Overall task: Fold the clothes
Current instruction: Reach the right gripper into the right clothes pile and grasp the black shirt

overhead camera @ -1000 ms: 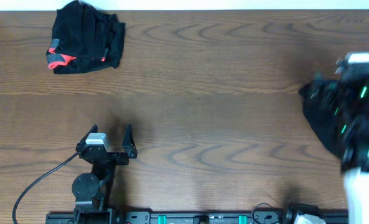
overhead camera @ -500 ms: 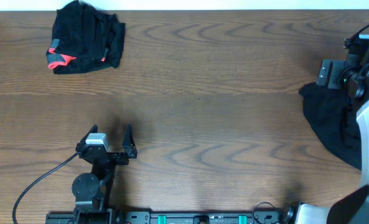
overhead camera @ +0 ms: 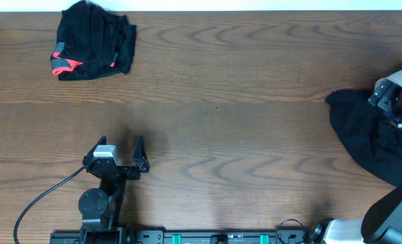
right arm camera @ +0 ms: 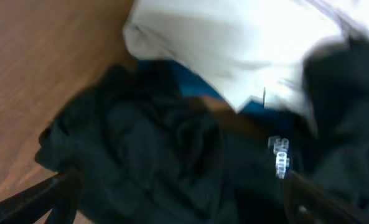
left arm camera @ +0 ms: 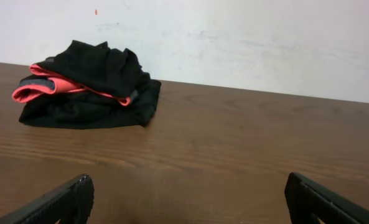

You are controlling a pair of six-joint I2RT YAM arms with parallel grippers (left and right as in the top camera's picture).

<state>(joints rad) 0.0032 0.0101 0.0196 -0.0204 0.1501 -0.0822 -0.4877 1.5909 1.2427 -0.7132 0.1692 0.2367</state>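
Broadly, the brown wooden tabletop point(overhead camera: 241, 88) shows open wood between two garments: one folded black fabric bundle with coral-red trim point(overhead camera: 92, 42) near the far left edge, and one crumpled black fabric heap point(overhead camera: 363, 132) at the right edge. The left tool point(left arm camera: 187, 199) is spread, holding nothing; the right tool point(right arm camera: 178, 199) is spread above the heap.

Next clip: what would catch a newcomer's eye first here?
Two dark heaps on the brown table: a black bundle with coral trim at the far left corner, and a crumpled black garment at the right edge, the right gripper above it. The left gripper sits open near the front.
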